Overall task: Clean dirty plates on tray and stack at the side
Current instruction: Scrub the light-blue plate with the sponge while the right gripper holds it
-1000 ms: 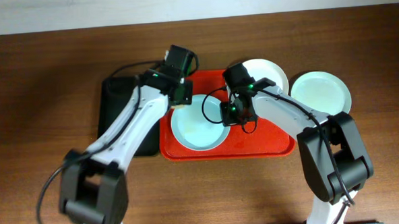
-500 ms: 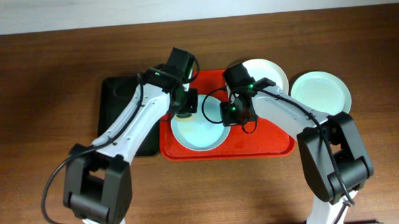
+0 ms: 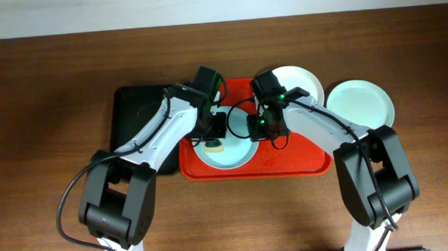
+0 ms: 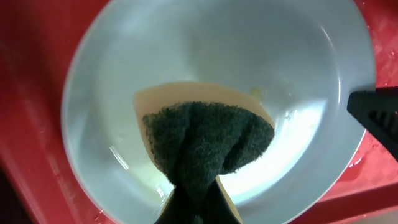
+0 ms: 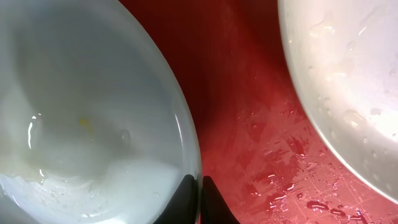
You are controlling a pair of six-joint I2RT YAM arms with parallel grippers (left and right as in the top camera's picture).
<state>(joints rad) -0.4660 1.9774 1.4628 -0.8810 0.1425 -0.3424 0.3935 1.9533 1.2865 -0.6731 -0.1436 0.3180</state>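
Seen from above, I am partway through the wash. My left pincer [image 4: 198, 202] is clamped on a sponge [image 4: 208, 140], yellow with a dark green scouring face, and it presses the yellow face down into the middle of a blue plate [image 4: 205, 50]. This plate lies flat in the left half of the red tray [image 3: 301, 156]. My right pincer [image 5: 199, 196] is closed tight on the plate's right rim, one finger on each side, and I judge it is steadying the plate for scrubbing. A small yellow smear [image 5: 84, 123] shows on the wet plate floor, so this plate is not clean yet. A white plate [image 3: 301, 80] lies at the tray's far right corner and seems to overhang the rim there. It is beaded with water, but I cannot tell whether it has been scrubbed. A third plate [image 3: 359, 104], pale blue, sits alone on the wooden tabletop [image 3: 60, 185] just right of the tray. It looks free of smears, so I take it as the one finished and set aside. A black tray [image 3: 136, 114] lies to the left of the red one. No stack exists yet, since all three plates lie apart. By my reading, one plate is done, one is under the sponge, and one is unsure. What is left is finishing this scrub, checking the white plate, and piling both onto the plate at the side.
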